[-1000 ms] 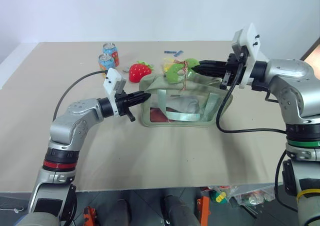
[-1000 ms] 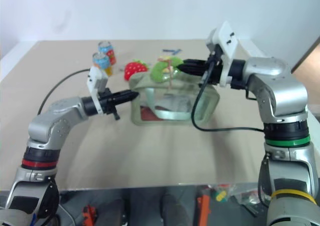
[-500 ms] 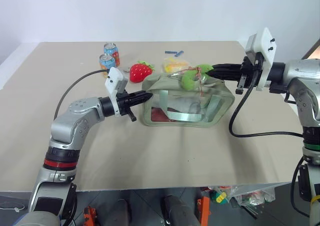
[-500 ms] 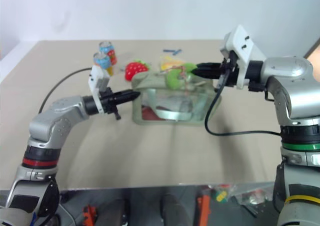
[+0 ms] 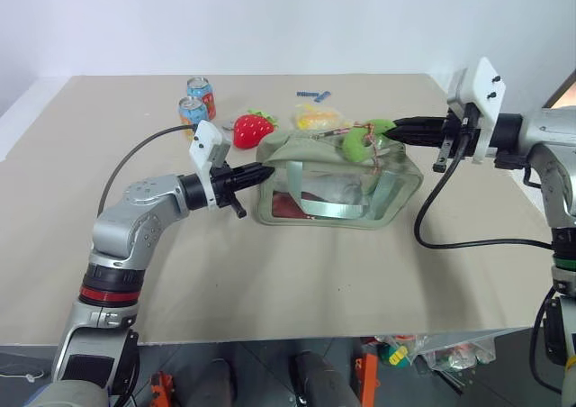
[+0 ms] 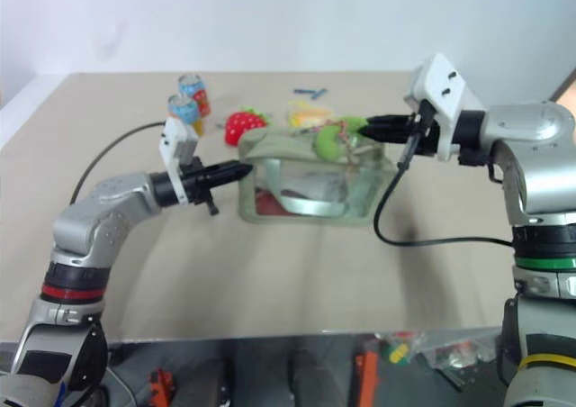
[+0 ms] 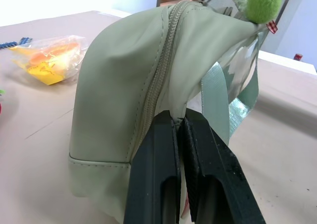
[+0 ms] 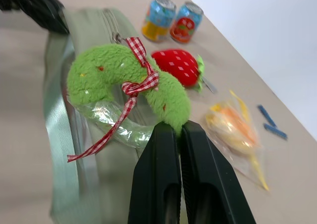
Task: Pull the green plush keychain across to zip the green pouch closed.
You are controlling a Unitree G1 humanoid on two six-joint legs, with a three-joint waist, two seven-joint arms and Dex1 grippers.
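Observation:
The green pouch (image 5: 337, 191) lies on the table with its clear side panel facing me and its zip (image 7: 161, 70) running along the top. My left gripper (image 5: 264, 174) is shut on the fabric at the pouch's left end (image 7: 124, 80). The green plush keychain (image 5: 364, 140), a fuzzy lime curve with a red checked ribbon (image 8: 134, 80), hangs over the right part of the pouch's top. My right gripper (image 8: 179, 129) is shut on one end of the keychain, reaching in from the right (image 5: 390, 131).
Behind the pouch lie a red plush strawberry (image 5: 252, 130), two drink cans (image 5: 195, 102), a yellow snack packet (image 5: 314, 115) and small blue pieces (image 5: 313, 94). Black cables hang from both wrists. The front half of the tan table (image 5: 297, 281) is bare.
My right gripper has drawn the keychain to the right along the pouch's top, from about its middle toward its right end. The left gripper has kept its hold in place.

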